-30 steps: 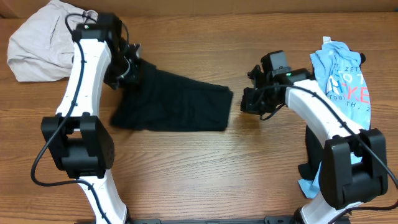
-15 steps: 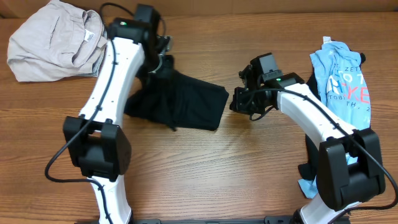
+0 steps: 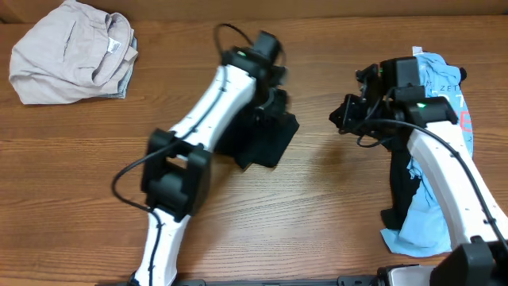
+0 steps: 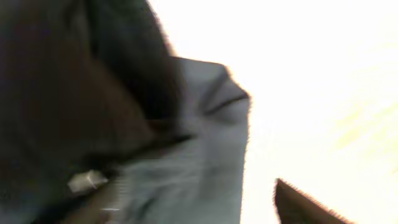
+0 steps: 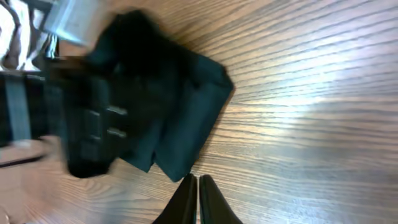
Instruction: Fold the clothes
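A black garment (image 3: 266, 144) lies bunched and folded over itself in the middle of the wooden table. My left gripper (image 3: 274, 99) hovers blurred over its far edge. In the left wrist view the dark cloth (image 4: 199, 155) fills the left part of the frame, and one fingertip (image 4: 298, 205) stands clear of the cloth's edge, so the jaws are open. My right gripper (image 3: 343, 121) is to the right of the garment and apart from it. Its fingers (image 5: 198, 186) are pressed together with nothing between them, just short of the garment's corner (image 5: 180, 124).
A crumpled beige garment (image 3: 71, 48) lies at the back left. A light blue printed T-shirt (image 3: 440, 83) is draped along the right side under my right arm, with a dark piece of cloth (image 3: 399, 199) beside it.
My left arm swept right, dragging the garment's left part over the rest, and its jaws opened. My right gripper drew back to the right, away from the garment.
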You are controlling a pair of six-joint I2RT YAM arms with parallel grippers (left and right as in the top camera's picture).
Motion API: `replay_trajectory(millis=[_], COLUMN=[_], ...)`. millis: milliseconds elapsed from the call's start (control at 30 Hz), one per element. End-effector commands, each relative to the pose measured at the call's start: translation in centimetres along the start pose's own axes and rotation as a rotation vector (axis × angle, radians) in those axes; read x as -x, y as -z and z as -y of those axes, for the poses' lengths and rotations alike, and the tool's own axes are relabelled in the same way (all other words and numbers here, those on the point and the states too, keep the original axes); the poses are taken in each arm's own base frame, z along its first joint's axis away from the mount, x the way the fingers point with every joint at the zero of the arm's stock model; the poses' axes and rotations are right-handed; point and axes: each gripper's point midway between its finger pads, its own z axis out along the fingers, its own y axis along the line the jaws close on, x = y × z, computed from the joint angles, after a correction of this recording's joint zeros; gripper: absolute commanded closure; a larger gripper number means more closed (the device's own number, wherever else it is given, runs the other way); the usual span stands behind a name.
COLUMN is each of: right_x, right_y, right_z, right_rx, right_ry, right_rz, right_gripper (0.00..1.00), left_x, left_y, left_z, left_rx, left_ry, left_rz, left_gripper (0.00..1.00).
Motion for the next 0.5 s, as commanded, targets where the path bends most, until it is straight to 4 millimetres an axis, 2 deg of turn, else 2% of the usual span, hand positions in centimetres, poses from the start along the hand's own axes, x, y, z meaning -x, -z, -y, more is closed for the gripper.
replay_trajectory(millis=[0, 133, 233, 267, 367, 467], right_x=[0.4, 0.7, 1.2, 1.4, 1.5, 1.5], right_y=[0.7, 1.1, 1.6, 1.8, 2.3, 2.6], right_z=[0.1, 1.0, 2.1, 2.7, 3.7, 4.7], right_rx=[-0.005, -0.024, -0.035, -0.042, -0.055, -0.086], right_ry=[0.016, -0.006, -0.035, -0.042, -0.056, -0.075], right_rz=[0.014, 0.022, 0.036, 0.042, 0.044, 0.047], right_gripper=[0.88, 0.83, 0.79, 0.77, 0.72, 0.68], left_x=[-0.2, -0.3, -0.4, -0.2, 0.1, 0.0], left_y=[-1.0, 0.3, 3.0, 4.8, 7.7, 8.6], left_z=[3.0, 3.4, 3.3, 3.4, 3.6, 2.7], left_rx=[-0.014, 0.014, 0.014, 0.015, 0.028, 0.092], left_ry=[-0.055, -0.075, -0.074, -0.088, -0.137, -0.189], left_rz=[-0.003, -0.001, -0.015, -0.010, 0.008, 0.005], left_gripper=[0.00, 0.00, 0.00, 0.00, 0.00, 0.00])
